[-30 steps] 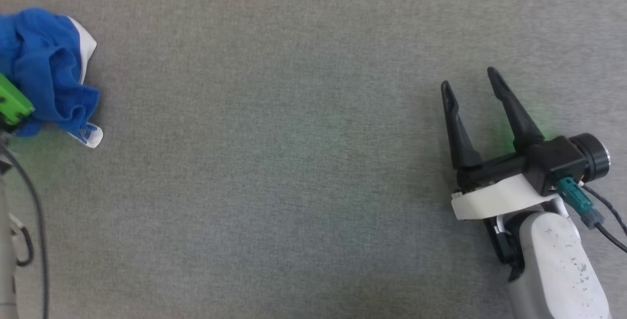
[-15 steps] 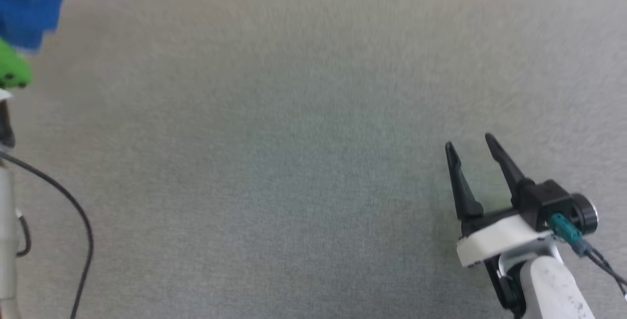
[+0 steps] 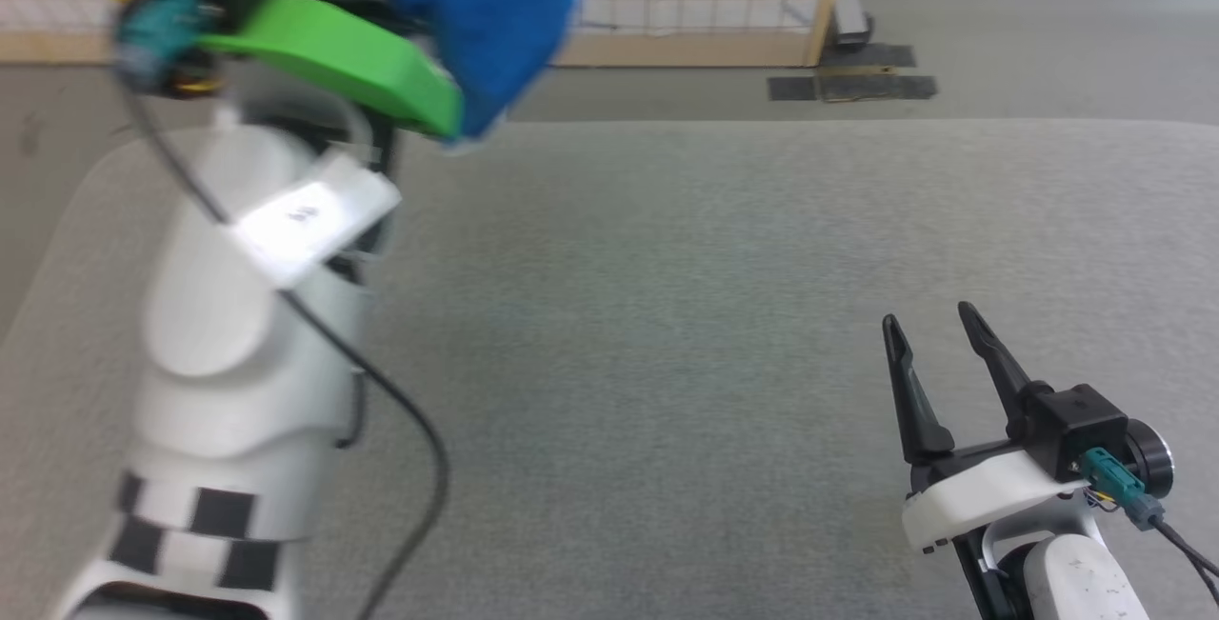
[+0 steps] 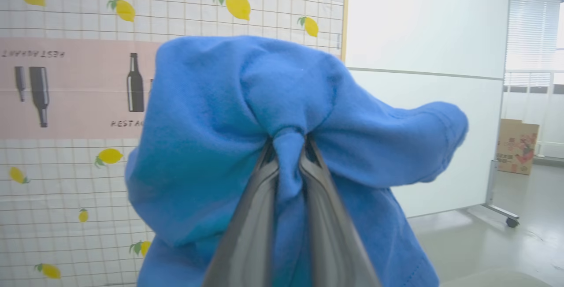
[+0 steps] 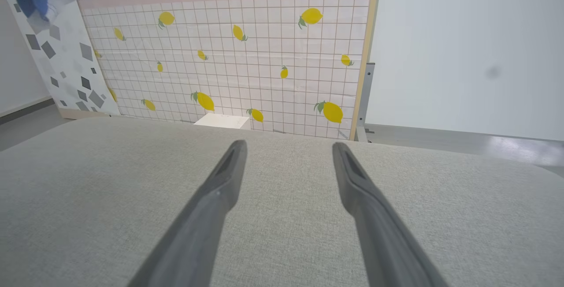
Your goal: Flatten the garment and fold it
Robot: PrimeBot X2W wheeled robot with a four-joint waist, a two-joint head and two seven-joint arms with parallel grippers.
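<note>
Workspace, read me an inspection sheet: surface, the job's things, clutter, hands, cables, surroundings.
Surface: grey fabric-covered table, rounded corners.
Job's things: blue garment, bunched, lifted off the table, not flattened.
Clutter: nothing seen.
Hands: left hand shut on the garment, raised; right hand open, holding nothing, low over the table.
Cables: black cable hanging beside the left arm; teal plug with a lead behind the right hand.
Surroundings: lemon-print grid panel, white wall, cardboard box on the floor.

Head camera looks down over the counter (image 3: 724,249); both wrist cameras face the lemon screen (image 5: 264,57), the left close behind the garment (image 4: 211,115).
</note>
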